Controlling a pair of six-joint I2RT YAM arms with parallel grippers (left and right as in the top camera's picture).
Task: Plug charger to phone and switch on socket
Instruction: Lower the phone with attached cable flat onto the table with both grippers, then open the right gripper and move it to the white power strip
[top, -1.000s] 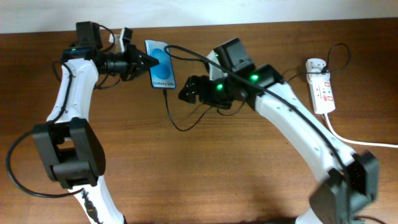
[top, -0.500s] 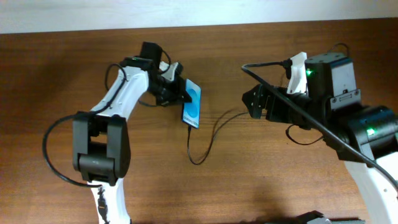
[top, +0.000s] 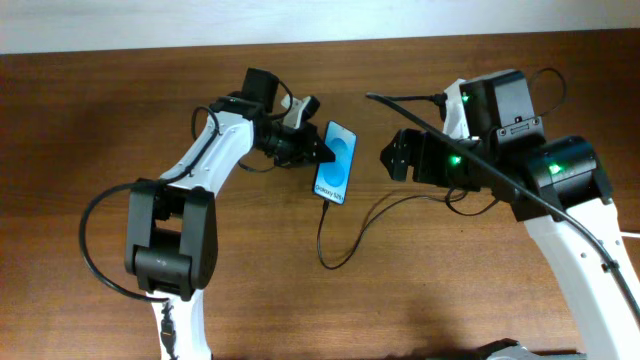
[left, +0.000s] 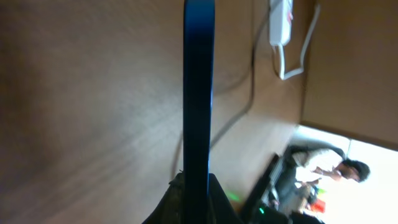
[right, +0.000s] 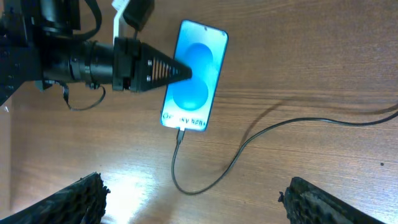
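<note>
While the small black-framed smartphone with the bright blue screen (top: 337, 165) is clamped by its left edge in the left gripper (right: 183, 72), it is held near the middle of the brown wooden table (top: 450, 300), a little towards the far side. In the left wrist view the phone is seen edge-on, pinched between the two dark fingers. It is raised clear of the wood.

From the phone's lower end the thin black charger cable (top: 321, 235) is led down, looped and carried off to the right under the right arm. Its small connector tip appears to be seated in the port, so the plugging step is judged done or very nearly done.

The right gripper (top: 390, 158) is held just right of the phone, apart from it. Its ridged black fingers (right: 81, 196) are spread wide, with nothing between them.

The white elongated power strip (left: 281, 18) with its thick white cord (left: 292, 65) is seen only in the left wrist view, lying well away from the phone; from overhead it is hidden by the right arm.

Switching on the socket is judged to be left. For that, the right arm would need to be swung right and a fingertip pressed onto a switch, which is too small to be made out.
</note>
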